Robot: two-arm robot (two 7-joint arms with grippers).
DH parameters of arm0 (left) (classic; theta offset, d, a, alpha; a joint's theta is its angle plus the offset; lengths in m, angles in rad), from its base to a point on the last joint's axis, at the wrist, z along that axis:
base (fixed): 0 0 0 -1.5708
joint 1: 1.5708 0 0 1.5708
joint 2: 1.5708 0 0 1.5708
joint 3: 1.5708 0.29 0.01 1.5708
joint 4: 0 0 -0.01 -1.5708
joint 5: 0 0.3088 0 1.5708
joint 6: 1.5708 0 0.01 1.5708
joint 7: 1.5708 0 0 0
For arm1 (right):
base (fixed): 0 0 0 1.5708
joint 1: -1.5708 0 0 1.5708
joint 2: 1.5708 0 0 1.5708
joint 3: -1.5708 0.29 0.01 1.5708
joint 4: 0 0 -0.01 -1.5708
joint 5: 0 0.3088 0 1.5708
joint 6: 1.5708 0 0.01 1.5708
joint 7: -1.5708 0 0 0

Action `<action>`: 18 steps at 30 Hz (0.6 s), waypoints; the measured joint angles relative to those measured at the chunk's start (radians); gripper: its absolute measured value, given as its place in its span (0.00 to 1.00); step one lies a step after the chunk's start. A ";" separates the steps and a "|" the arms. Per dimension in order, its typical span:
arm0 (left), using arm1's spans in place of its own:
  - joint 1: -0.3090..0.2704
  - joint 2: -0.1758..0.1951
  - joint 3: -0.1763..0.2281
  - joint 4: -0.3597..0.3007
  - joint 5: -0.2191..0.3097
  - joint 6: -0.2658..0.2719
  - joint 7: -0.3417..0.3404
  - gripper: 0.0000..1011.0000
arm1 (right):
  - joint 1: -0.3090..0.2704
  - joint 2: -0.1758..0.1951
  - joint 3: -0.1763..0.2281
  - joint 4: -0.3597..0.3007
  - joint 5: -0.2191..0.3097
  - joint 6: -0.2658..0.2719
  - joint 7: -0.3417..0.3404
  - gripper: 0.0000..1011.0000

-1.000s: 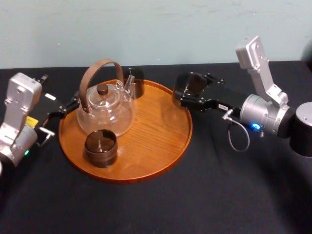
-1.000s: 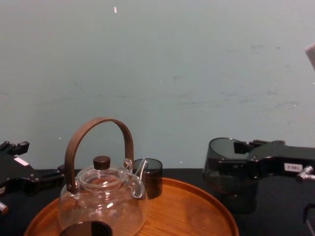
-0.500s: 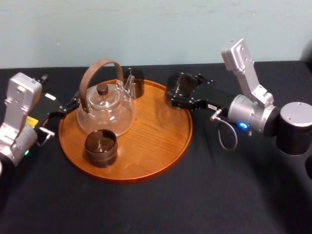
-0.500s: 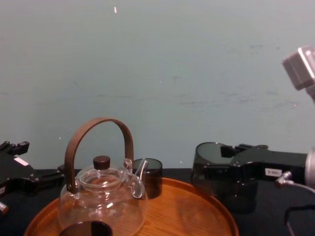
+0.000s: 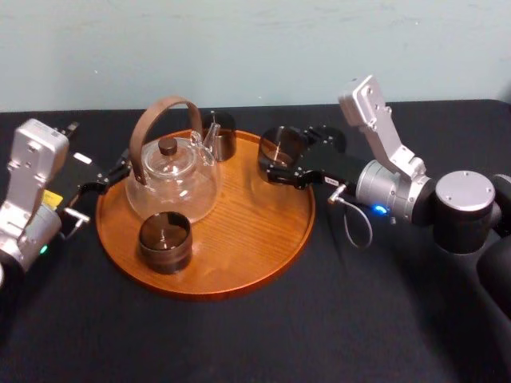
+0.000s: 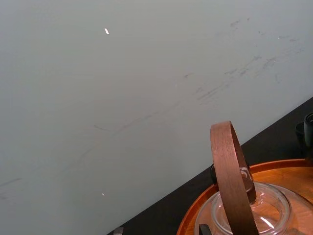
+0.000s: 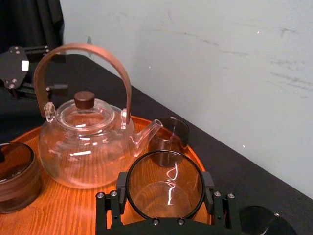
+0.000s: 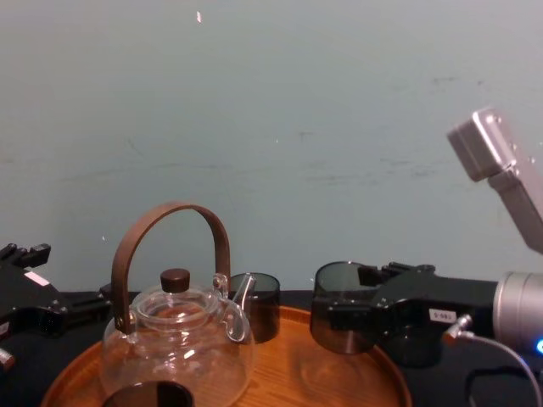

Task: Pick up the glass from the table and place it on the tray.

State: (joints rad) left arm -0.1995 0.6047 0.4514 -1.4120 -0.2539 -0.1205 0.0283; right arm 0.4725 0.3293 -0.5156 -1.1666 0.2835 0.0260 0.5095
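Change: a second ago the right tool [image 5: 284, 164] held the glass [image 7: 165, 188] over the bare tabletop [image 5: 359, 319], outside the tray [image 5: 239, 291]; it has since travelled left, and the glass has crossed the raised rim
Meaning for the task: pick-up and carry appear complete; lowering and release remain
Glass position: upright, above the part of the tray toward the tabletop's far and right edges, just inside the rim; the chest view shows its base apart from the wood
Right tool state: closed on the glass, one finger on each side of the wall, mouth of the glass unobstructed
Right arm pose: extended from the right side of the tabletop toward the left edge, forearm near level, a silver link angled up behind the wrist, tool held horizontal
Left tool [image 5: 108, 179]: parked beside the tray on the side toward the tabletop's left edge; it is open and empty
Neighbouring items: teapot [image 5: 172, 179] on the left half of the tray, a dark glass [image 5: 219, 136] behind its spout, another dark glass [image 5: 164, 241] at the near side
Clearance: the wood below the held glass looks bare, so a straight descent seems feasible
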 joint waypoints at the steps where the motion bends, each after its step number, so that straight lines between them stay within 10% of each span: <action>1: 0.000 0.000 0.000 0.000 0.000 0.000 0.000 0.99 | 0.002 -0.003 -0.001 0.005 -0.003 -0.003 0.001 0.89; 18: 0.000 0.000 0.000 0.000 0.000 0.000 0.000 0.99 | 0.022 -0.046 -0.002 0.086 -0.040 -0.048 0.012 0.90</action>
State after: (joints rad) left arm -0.1995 0.6047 0.4514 -1.4120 -0.2539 -0.1205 0.0283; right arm 0.4942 0.2828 -0.5178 -1.0804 0.2437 -0.0224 0.5216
